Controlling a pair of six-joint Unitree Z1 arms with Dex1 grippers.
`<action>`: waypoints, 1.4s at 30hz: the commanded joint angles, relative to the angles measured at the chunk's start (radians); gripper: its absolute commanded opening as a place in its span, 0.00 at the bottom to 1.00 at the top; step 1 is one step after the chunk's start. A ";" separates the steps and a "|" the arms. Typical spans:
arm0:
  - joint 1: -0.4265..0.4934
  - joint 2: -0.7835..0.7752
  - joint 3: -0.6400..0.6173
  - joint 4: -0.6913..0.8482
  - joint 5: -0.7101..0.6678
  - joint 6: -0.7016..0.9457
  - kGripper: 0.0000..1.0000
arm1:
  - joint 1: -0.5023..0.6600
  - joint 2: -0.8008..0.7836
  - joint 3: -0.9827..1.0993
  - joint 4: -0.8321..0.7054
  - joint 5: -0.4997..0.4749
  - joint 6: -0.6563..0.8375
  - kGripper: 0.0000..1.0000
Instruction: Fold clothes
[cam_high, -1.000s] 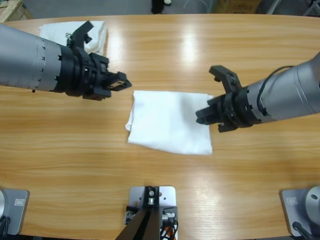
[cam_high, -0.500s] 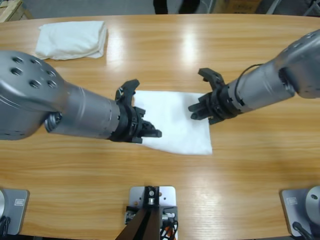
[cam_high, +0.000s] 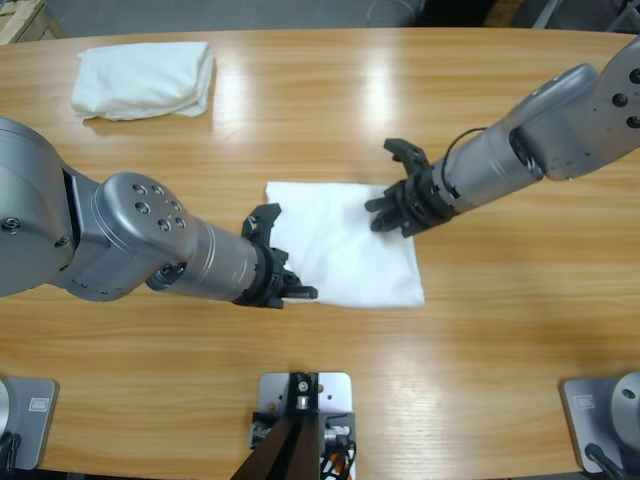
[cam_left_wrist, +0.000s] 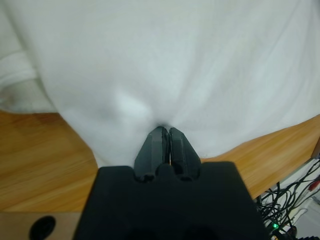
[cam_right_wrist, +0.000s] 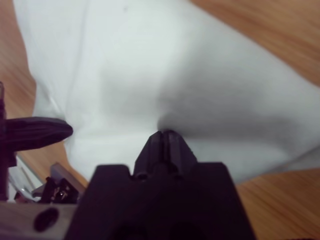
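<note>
A white T-shirt (cam_high: 345, 250), folded into a rough rectangle, lies flat in the middle of the table. My left gripper (cam_high: 298, 293) is at its near left edge. In the left wrist view its jaws (cam_left_wrist: 166, 132) are pressed together, with the T-shirt (cam_left_wrist: 165, 60) puckered at their tips. My right gripper (cam_high: 380, 214) sits on the shirt's far right part. In the right wrist view the jaws (cam_right_wrist: 166, 135) are shut, and a crease in the T-shirt (cam_right_wrist: 150, 75) runs out from their tips.
A second folded white T-shirt (cam_high: 145, 77) lies at the far left corner of the wooden table (cam_high: 520, 320). The left arm's large silver body (cam_high: 110, 250) hangs over the table's left half. The left gripper's black jaw (cam_right_wrist: 37, 132) shows at the left edge of the right wrist view.
The left arm swung from the far left down to the shirt's near left edge. The right gripper moved left from the shirt's right edge onto its far right part.
</note>
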 joint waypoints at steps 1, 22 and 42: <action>-0.003 0.062 0.085 -0.025 0.019 -0.018 0.00 | -0.090 0.100 0.001 -0.032 0.029 -0.007 0.00; 0.052 -0.116 0.096 -0.039 0.035 -0.027 0.00 | -0.185 -0.406 -0.005 0.179 0.080 0.004 0.00; 0.172 0.085 -0.101 -0.040 0.012 -0.033 0.00 | 0.097 -0.064 0.447 -0.411 0.199 0.131 0.00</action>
